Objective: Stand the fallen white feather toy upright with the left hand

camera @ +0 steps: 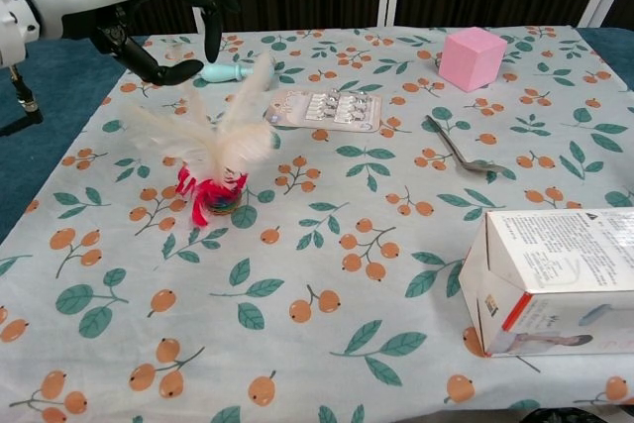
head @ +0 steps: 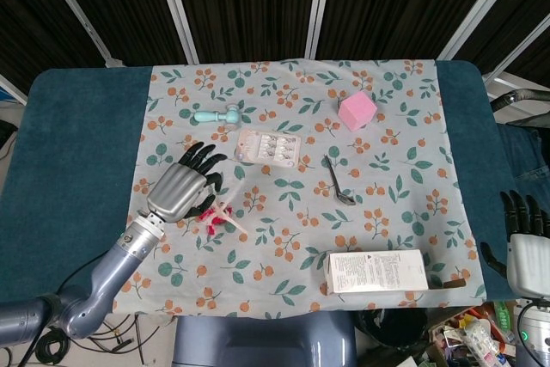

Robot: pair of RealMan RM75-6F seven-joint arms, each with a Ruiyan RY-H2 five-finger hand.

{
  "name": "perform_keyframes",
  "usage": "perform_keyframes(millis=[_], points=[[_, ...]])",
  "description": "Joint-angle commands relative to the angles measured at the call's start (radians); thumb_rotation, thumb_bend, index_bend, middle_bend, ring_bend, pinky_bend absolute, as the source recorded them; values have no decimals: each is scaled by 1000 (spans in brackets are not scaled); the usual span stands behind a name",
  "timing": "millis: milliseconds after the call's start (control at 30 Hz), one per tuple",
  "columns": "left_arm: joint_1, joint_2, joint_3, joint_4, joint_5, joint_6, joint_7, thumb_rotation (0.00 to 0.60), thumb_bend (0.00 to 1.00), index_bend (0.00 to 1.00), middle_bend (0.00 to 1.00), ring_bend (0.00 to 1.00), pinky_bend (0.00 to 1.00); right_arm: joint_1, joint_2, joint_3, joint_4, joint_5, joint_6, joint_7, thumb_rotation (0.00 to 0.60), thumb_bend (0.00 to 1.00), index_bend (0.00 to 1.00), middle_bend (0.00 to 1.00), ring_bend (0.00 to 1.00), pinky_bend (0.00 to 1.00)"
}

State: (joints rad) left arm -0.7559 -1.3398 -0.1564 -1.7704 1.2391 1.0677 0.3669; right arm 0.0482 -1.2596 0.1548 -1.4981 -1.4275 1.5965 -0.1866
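The white feather toy (camera: 220,141) stands upright on its red base on the floral cloth (camera: 327,245), its feathers fanned upward and slightly blurred. From the head view the toy (head: 217,215) lies just right of my left hand (head: 180,191). In the chest view my left hand (camera: 168,17) hovers above and to the left of the feathers, fingers spread and curved, holding nothing. My right hand (head: 524,238) is off the table at the lower right edge, fingers extended and empty.
A blister pack (camera: 325,108) and a teal roller (camera: 223,71) lie behind the toy. A pink cube (camera: 473,57) sits at the far right, a metal spoon (camera: 461,146) in front of it. A white carton (camera: 550,279) lies at the near right.
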Motion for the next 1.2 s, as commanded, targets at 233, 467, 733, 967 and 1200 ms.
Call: perform_keyframes(millis=[233, 467, 733, 967, 1200], points=[[15, 40, 7, 1, -1, -6, -15, 600, 361, 319, 108, 0, 0, 1, -1, 0, 2, 0, -2, 0, 600, 162, 0, 56, 16, 135], [15, 79, -20, -35, 1, 7, -29, 600, 314, 100, 64, 0, 0, 0, -3, 1, 0, 2, 1, -2, 600, 162, 0, 56, 16, 135], [52, 274, -72, -153, 18, 88, 36, 600, 314, 24, 27, 0, 0, -2, 0, 2, -4, 1, 5, 6, 600, 162, 0, 57, 16, 135], [172, 476, -4, -222, 70, 122, -23, 600, 300, 14, 23, 0, 0, -4, 4, 0, -13, -8, 12, 7, 600, 162, 0, 57, 16, 135], [302, 521, 83, -182, 138, 189, -155, 600, 294, 5, 20, 0, 0, -7, 7, -3, -26, -18, 21, 3, 600, 163, 0, 57, 16, 135]])
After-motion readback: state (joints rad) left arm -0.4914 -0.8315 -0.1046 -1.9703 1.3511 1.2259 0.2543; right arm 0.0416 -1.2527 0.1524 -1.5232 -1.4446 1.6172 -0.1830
